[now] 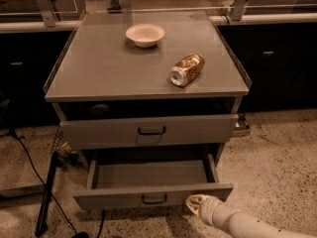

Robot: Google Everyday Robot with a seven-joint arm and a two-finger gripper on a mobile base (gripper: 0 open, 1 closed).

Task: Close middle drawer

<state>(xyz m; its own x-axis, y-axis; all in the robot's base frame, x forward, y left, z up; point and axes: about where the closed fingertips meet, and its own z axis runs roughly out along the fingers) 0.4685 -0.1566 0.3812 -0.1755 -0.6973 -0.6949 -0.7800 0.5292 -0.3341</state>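
The middle drawer (124, 199) is a long, shallow grey metal tray with a flat front panel and a small dark handle at the centre of that panel. It stands pulled well out of the cabinet (59, 133) and lies level, so its grey floor and low side walls show from above. The gripper (194, 201) sits low at the right end of the drawer's front panel, just beside the lower edge and perhaps touching it, though the contact is hard to make out
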